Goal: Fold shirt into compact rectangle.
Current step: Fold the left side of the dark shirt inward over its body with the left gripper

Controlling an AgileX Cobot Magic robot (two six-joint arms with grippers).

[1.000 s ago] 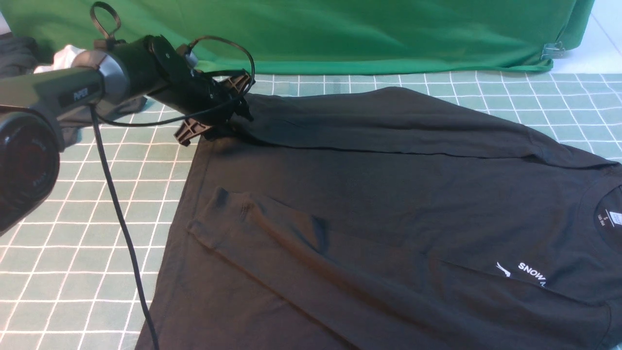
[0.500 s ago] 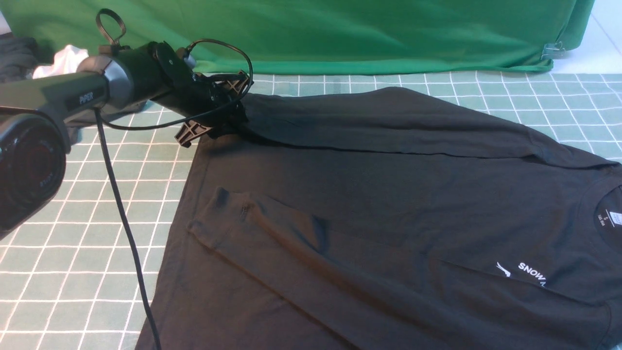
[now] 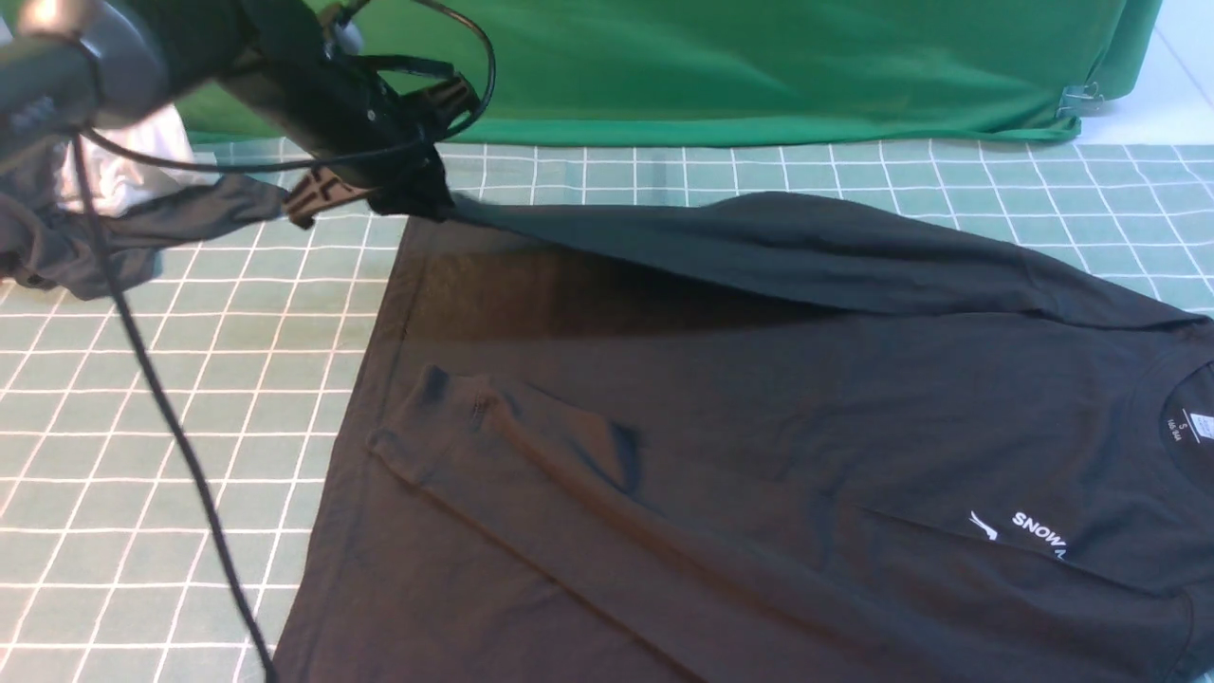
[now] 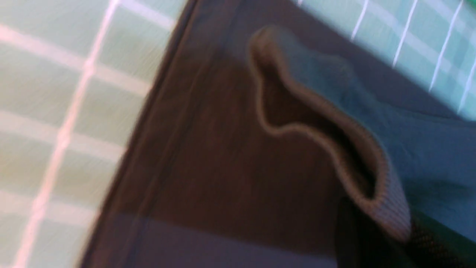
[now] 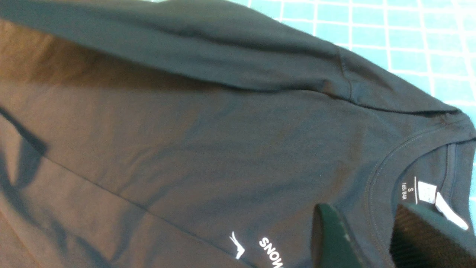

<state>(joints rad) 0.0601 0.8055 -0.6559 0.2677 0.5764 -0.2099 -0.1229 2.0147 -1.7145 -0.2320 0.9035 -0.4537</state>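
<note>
Two grippers inspected. Left gripper (image 3: 410, 194) is clamped on the shirt's (image 3: 759, 427) far sleeve cuff (image 4: 334, 149), holding it above the checked mat (image 3: 190, 427). Shirt body lies spread flat on the mat. Right gripper (image 5: 366, 223) hangs over the collar (image 5: 379, 175), jaws apart, empty.

One shirt (image 3: 759, 427), two grippers (image 3: 422, 199) (image 5: 362, 217)
</note>
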